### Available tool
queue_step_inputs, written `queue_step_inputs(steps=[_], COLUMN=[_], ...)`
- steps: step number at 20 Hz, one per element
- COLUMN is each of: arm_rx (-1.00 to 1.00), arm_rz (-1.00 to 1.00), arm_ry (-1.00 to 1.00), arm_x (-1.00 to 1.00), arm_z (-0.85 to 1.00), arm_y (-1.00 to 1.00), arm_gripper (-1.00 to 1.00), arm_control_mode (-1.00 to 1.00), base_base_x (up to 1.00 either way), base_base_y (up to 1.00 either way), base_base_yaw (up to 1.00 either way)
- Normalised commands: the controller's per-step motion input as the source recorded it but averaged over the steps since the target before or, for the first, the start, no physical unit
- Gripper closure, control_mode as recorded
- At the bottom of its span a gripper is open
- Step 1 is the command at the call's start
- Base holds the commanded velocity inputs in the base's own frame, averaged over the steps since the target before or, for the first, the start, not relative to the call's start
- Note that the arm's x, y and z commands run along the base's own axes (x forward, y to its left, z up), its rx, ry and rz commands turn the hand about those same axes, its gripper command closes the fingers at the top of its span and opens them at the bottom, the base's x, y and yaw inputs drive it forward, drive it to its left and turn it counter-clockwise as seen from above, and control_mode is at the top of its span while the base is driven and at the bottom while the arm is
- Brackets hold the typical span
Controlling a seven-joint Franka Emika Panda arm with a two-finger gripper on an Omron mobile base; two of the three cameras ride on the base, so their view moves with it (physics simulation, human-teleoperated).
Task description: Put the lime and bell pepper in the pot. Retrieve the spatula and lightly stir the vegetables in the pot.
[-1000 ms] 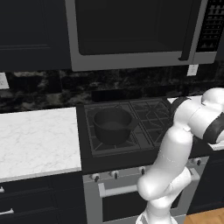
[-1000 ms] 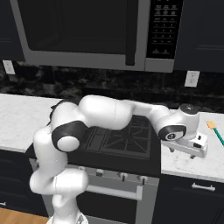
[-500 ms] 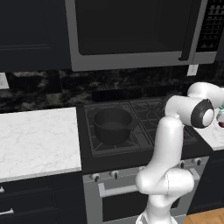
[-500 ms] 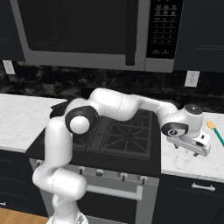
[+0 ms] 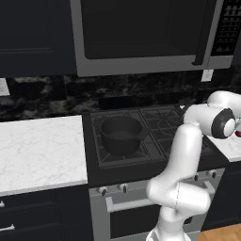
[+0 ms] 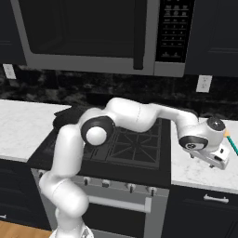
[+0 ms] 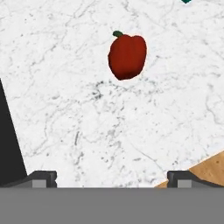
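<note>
- The white arm is stretched over the white marble bench (image 6: 195,169) to the right of the black stove (image 5: 141,141), as seen in both base views.
- The hand (image 7: 111,177) is pointed down at the bench; its 2 dark fingertips (image 7: 41,177) are seen wide apart at the bottom of the hand view, with nothing held between them.
- The small red bell pepper (image 7: 127,56) with a green stem lies alone on the marble, well ahead of the fingertips and untouched.
- The round matt black pot (image 5: 121,135) stands on the front left burner of the stove, well apart from the hand.
- A teal-green handle of the slim spatula (image 6: 231,141) is seen on the bench just beyond the wrist in the right base view.
- A teal tip shows at the top edge of the hand view.
</note>
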Motion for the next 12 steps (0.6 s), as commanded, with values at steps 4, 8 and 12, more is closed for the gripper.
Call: queue_step_inputs(steps=[4, 8, 12], arm_rx=[0.00, 0.00, 0.00], arm_rz=[-0.04, -0.01, 0.00], arm_ry=[0.00, 0.00, 0.00], arm_x=[0.34, 0.28, 0.31], arm_z=[-0.25, -0.07, -0.08], arm_y=[-0.08, -0.40, -0.34], arm_gripper=[-1.00, -1.00, -1.00], arm_control_mode=[-1.00, -1.00, -1.00], base_base_x=[0.00, 0.00, 0.00], base_base_y=[0.00, 0.00, 0.00], base_base_yaw=[0.00, 0.00, 0.00])
